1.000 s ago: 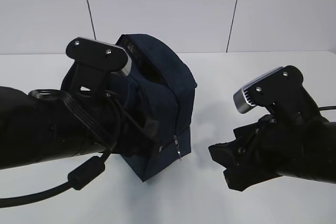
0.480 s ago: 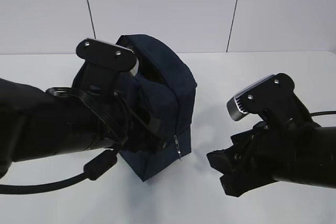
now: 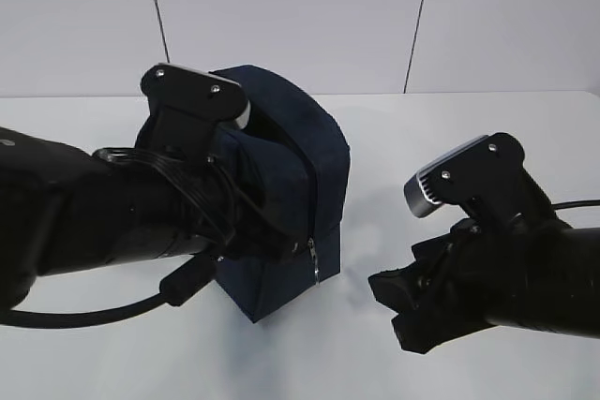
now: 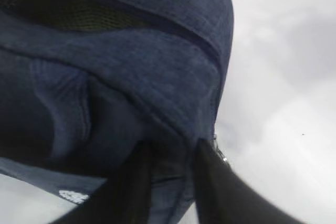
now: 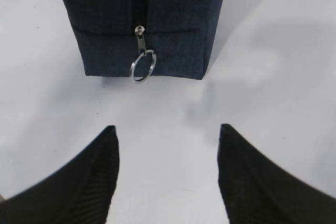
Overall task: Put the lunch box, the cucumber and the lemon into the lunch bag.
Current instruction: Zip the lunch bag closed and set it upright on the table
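The navy lunch bag (image 3: 300, 156) stands mid-table with its top still partly open; close up, its fabric (image 4: 131, 77) fills the left wrist view. My left gripper (image 4: 173, 148) is at the bag's front corner next to the zipper, its fingers (image 4: 134, 182) pinching a fold of fabric. The zipper's metal ring pull (image 5: 142, 65) hangs low on the bag's front face. My right gripper (image 5: 167, 129) hovers open over bare table just short of that ring, seen lower right in the exterior view (image 3: 386, 302). The lunch box, cucumber and lemon are out of view.
The white table (image 3: 394, 138) runs back to a pale panelled wall (image 3: 300, 16). My bulky left arm (image 3: 103, 222) and its cable cover the bag's left side. A white logo patch (image 4: 73, 196) shows low on the bag.
My left arm pushed forward onto the bag, and the bag's opening narrowed. The left jaws narrowed on the fabric. The right gripper barely moved.
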